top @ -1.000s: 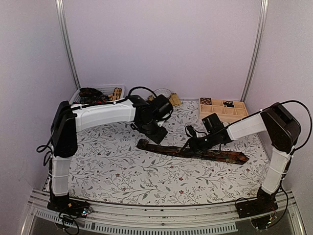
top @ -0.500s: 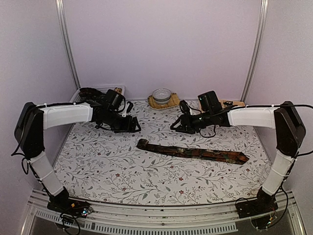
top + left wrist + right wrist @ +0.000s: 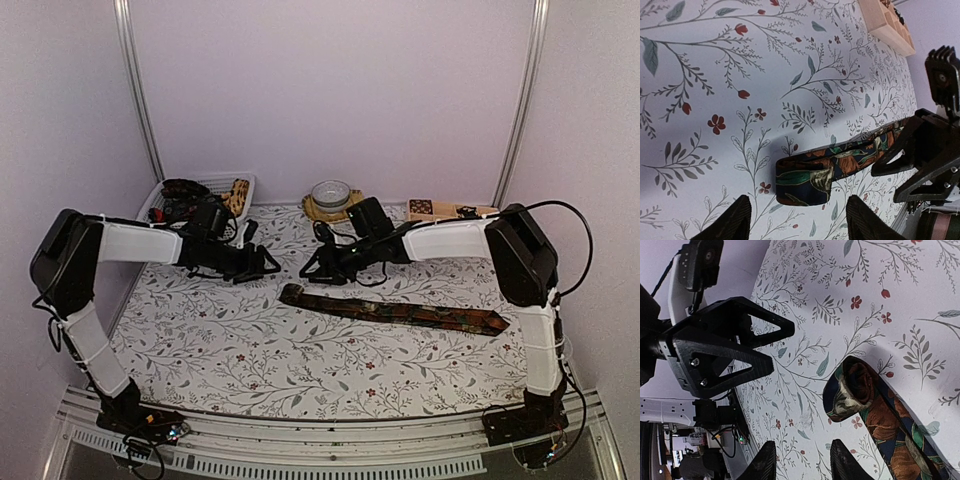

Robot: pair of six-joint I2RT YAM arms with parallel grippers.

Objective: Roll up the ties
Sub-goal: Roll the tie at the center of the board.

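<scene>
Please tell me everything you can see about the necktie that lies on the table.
The necktie is a long, narrow strip of dark, woven-looking fabric with orange-brown and green leaf shapes. It lies flat, nearly straight, on the floral tablecloth, slanting from centre to right. Its left end is folded over into a small loop; the right end is pointed. Nothing else touches it.

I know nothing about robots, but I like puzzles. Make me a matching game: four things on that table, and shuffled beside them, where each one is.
Things:
1. tie
2. white basket
3. glass bowl
4. wooden box

Places:
a. back right
b. back left corner
c. stretched out flat in the middle
d. back edge, centre

Pairs: 1-c, 2-b, 3-d, 4-a
</scene>
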